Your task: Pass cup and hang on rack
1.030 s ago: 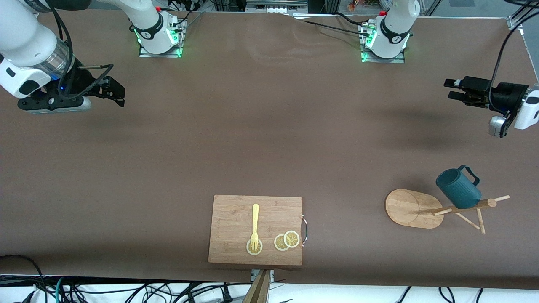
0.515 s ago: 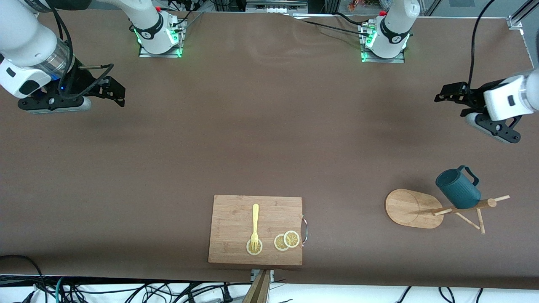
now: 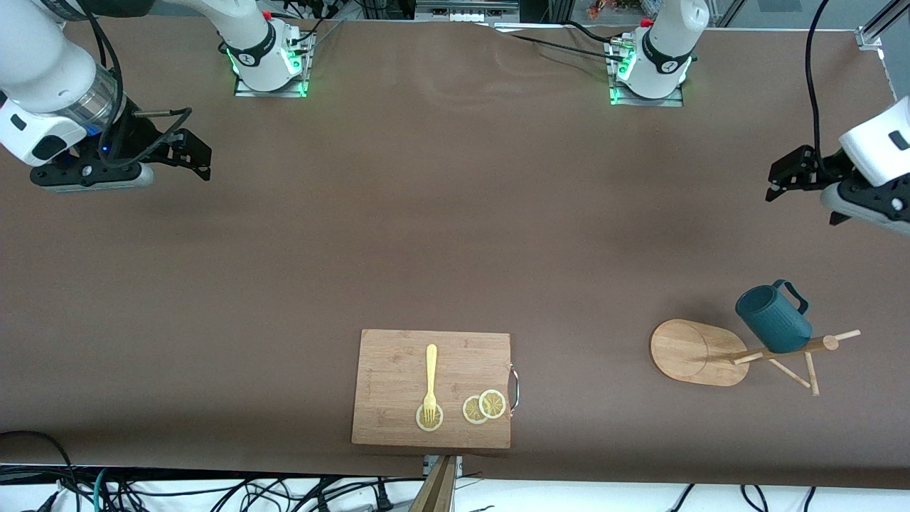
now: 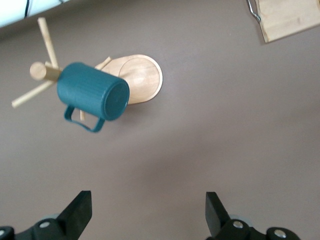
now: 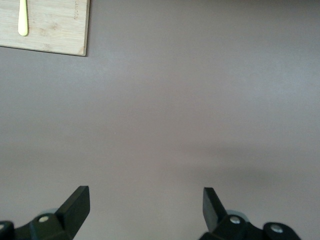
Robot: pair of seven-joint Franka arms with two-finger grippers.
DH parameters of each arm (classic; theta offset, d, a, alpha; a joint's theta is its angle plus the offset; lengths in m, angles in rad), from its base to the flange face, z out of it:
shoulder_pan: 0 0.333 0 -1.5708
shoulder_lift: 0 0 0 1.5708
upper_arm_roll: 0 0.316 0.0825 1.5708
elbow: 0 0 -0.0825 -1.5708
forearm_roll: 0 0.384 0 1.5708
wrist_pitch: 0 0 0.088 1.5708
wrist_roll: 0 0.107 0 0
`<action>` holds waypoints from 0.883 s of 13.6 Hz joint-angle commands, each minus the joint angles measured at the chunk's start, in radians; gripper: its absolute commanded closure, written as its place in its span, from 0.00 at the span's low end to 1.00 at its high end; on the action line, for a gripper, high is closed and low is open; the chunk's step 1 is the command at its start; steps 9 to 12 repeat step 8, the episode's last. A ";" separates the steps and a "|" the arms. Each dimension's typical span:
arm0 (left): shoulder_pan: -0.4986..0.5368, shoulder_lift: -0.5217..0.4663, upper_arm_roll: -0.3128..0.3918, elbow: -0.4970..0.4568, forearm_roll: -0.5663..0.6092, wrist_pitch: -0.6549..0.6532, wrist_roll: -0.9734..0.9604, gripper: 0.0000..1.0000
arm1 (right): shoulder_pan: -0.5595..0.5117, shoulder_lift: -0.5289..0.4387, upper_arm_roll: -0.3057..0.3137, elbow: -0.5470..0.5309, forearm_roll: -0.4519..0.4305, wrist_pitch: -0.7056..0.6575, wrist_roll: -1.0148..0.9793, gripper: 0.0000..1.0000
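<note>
Cup placement: the cup [image 3: 773, 317] hangs on the rack [image 3: 718, 350], carried on one of the thin pegs beside the post's top, clear of the tabletop [image 3: 426, 235]; this reads as the hanging step already done.
Rack posture: in the front view its post leans away from the oval base toward the left arm's end of the tabletop, most likely a camera-angle effect.
Left end effector: the left end effector [image 4: 148, 212] is up in the air over bare tabletop near the rack, fingers spread wide and holding nothing, as fits a released cup.
Right end effector: the right end effector [image 5: 146, 207] waits over bare tabletop well apart from the rack, likewise spread and empty; its passing role looks finished.
Cup appearance: dark teal, faintly ribbed wall, loop handle on the side, tilted on the peg.
Handling judgement: it seems settled, though a knock to the rack could shake it off.
</note>
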 commanded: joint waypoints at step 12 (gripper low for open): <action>-0.015 0.012 -0.034 0.046 0.022 -0.137 -0.310 0.00 | 0.003 0.007 -0.005 0.019 0.007 -0.008 -0.008 0.00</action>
